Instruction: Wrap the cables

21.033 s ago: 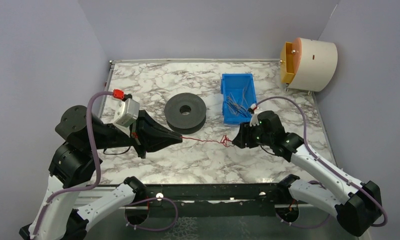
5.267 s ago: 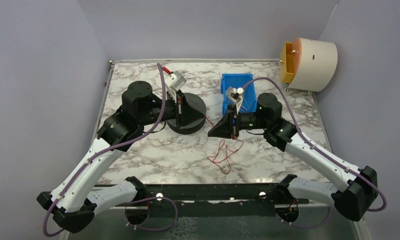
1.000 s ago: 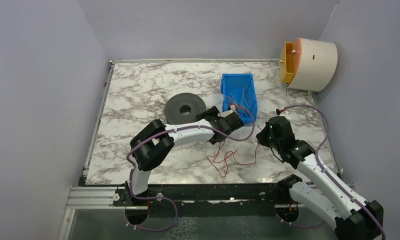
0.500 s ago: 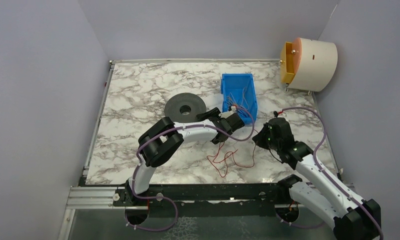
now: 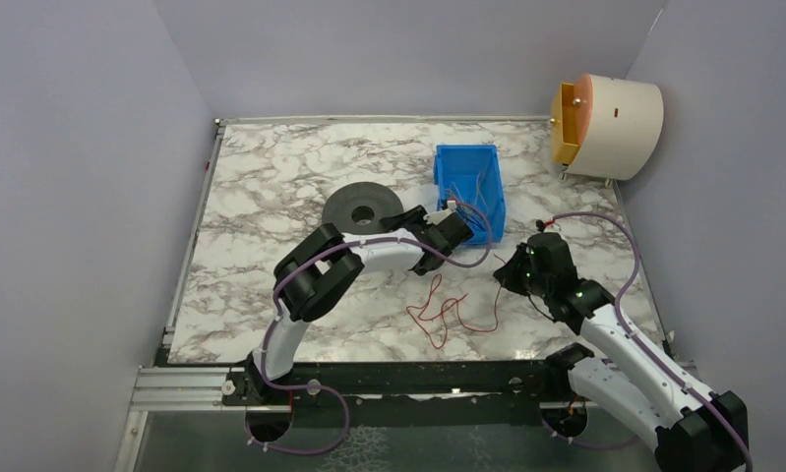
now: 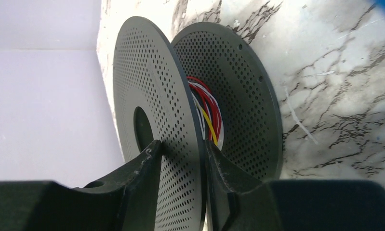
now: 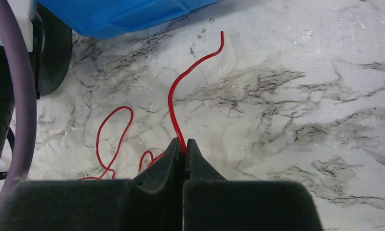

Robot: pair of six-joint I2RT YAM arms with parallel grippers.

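The black perforated spool [image 6: 152,91] lies at mid-table [image 5: 364,209], with red, white and yellow cables [image 6: 209,108] wound between its two discs. My left gripper [image 6: 180,144] reaches it from the right [image 5: 406,220]. Its jaws straddle the near disc, one finger on the outer face and one in the gap, and both are closing on the disc. A loose red cable [image 5: 438,310] curls on the marble between the arms. My right gripper [image 7: 184,142] is shut on this red cable [image 7: 173,96] near one end, low over the table [image 5: 504,277].
A blue bin [image 5: 470,192] holding more thin wires stands right of the spool, and its edge shows in the right wrist view [image 7: 118,14]. A white and orange drum [image 5: 610,126] sits off the table's far right corner. Purple hoses loop around both arms.
My left gripper's jaws are closing on the spool's near disc and its wrist has shifted slightly toward the spool. My right gripper has edged a little left, still pinching the red cable.
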